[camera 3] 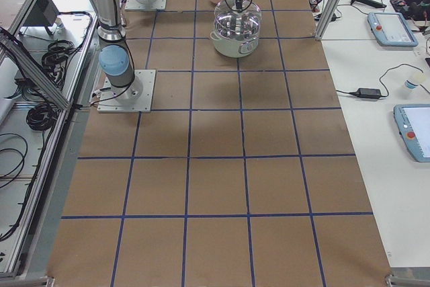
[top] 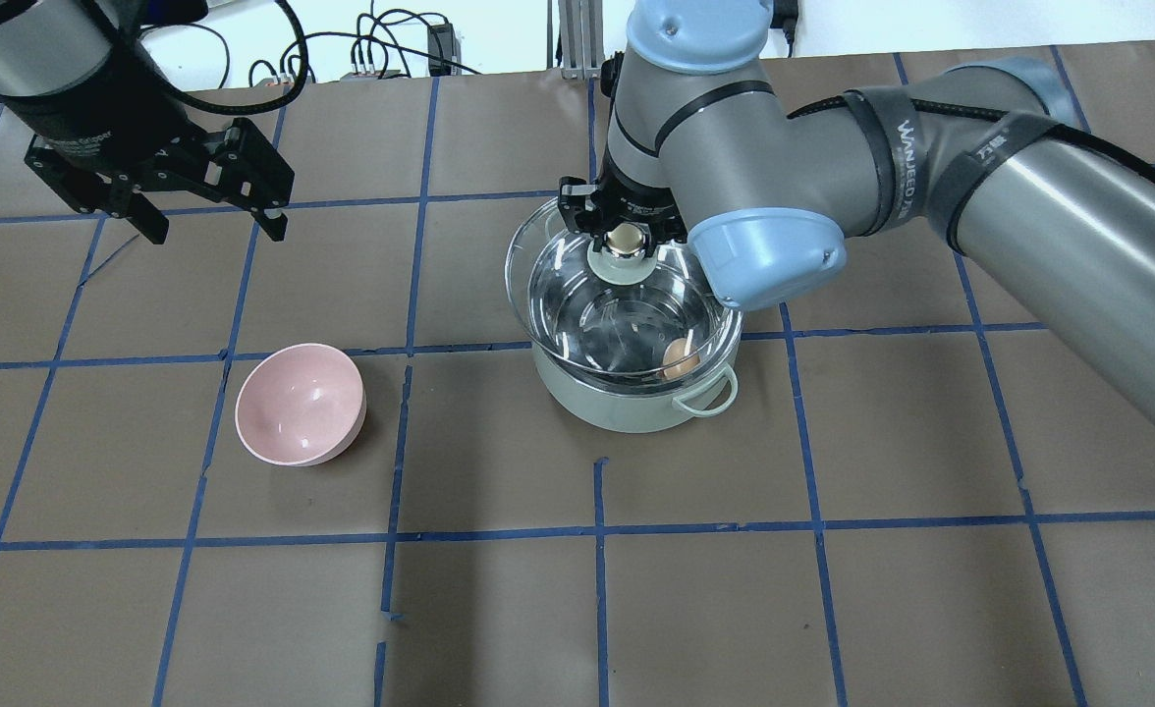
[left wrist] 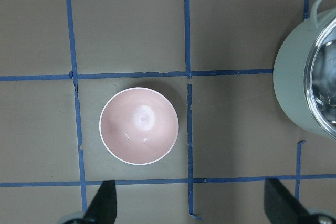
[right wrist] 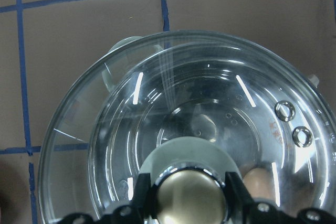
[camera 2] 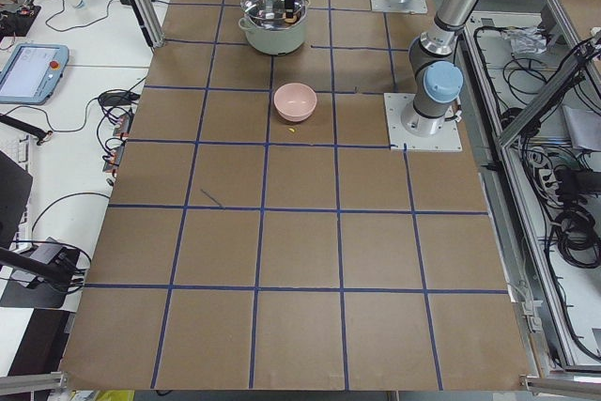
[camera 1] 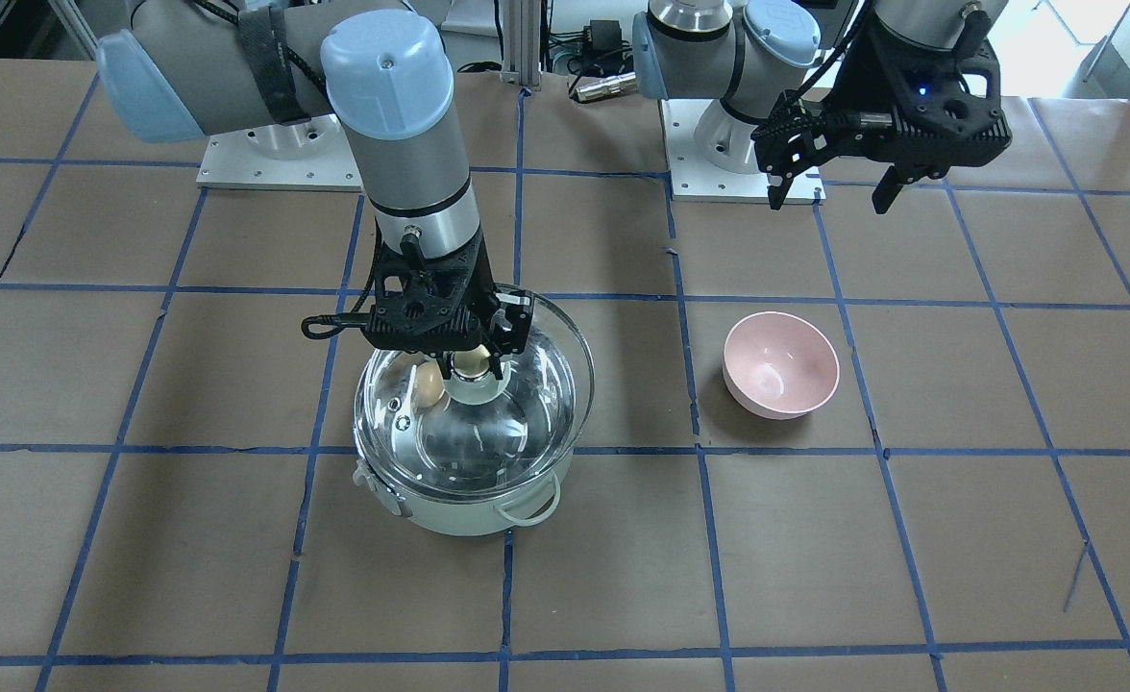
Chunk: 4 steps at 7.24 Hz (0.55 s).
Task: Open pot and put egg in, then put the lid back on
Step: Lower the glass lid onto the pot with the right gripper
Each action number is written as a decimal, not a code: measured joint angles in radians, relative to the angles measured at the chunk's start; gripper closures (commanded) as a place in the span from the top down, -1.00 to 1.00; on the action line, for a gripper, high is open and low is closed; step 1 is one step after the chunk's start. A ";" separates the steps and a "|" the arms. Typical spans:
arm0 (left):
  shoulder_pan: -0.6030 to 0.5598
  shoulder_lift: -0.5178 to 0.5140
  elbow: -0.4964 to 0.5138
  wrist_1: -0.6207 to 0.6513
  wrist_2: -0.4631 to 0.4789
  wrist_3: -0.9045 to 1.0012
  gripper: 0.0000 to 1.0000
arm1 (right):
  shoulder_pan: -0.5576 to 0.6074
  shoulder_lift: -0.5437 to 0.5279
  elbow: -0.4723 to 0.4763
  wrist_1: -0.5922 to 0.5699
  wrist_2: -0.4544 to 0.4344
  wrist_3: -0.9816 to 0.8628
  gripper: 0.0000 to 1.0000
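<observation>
Right gripper (right wrist: 186, 195) clenches the knob (right wrist: 191, 209) of the lid (right wrist: 105, 129) in its wrist view. Overhead I see the lid off-centre above the pot (top: 627, 412), egg (top: 681, 360) inside; strap (top: 916, 147) lettering blurred. Left wrist view shows the left gripper (left wrist: 191, 205) released, above a bowl (left wrist: 139, 126).

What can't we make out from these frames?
- Front-facing view: egg half hidden behind the right gripper and the lid knob.
- Right wrist view: egg blurred through the glass.
- Left wrist view: pot cut off by the right edge; left gripper fingers cut off by the bottom edge.
- All views: unclear whether the lid rim touches the pot, because of glass glare; side views too small.
</observation>
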 measured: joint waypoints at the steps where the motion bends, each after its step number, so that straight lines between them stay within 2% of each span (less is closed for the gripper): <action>1: -0.001 0.003 -0.003 0.000 0.001 0.002 1.00 | 0.000 0.000 0.013 -0.009 -0.002 -0.007 -0.26; 4: 0.001 0.008 -0.006 -0.002 0.002 0.003 1.00 | -0.005 0.000 0.035 -0.025 -0.002 -0.051 -0.26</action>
